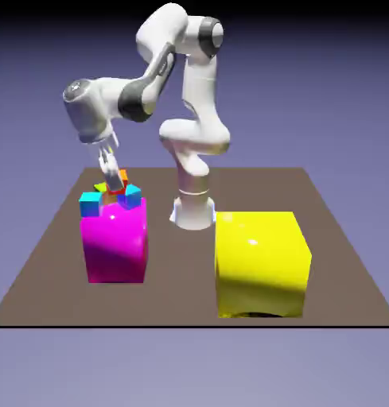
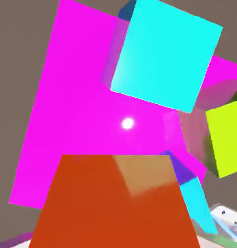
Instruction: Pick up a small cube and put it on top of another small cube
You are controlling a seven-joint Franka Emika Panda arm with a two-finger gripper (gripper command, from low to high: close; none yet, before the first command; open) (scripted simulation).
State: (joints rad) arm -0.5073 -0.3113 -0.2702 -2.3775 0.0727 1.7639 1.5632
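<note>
Red-orange and tiny, one cube point(image 2: 115, 208) sits clamped between my gripper's point(image 1: 113, 187) two fingers, above the magenta block point(image 1: 116, 246). I count three other small cubes around it: cyan point(image 1: 91, 204), blue point(image 1: 133, 196), yellow-green point(image 1: 101, 187). One big yellow block point(image 1: 257, 262) stands well apart.

Brown table point(image 1: 181, 270) lay bare between the magenta block point(image 1: 115, 248) and the yellow block point(image 1: 261, 262), leaving a lane for the gripper point(image 1: 113, 187). Above the magenta block, cyan point(image 2: 166, 55), blue point(image 1: 133, 196) and lime point(image 2: 229, 138) cubes crowded the way.
</note>
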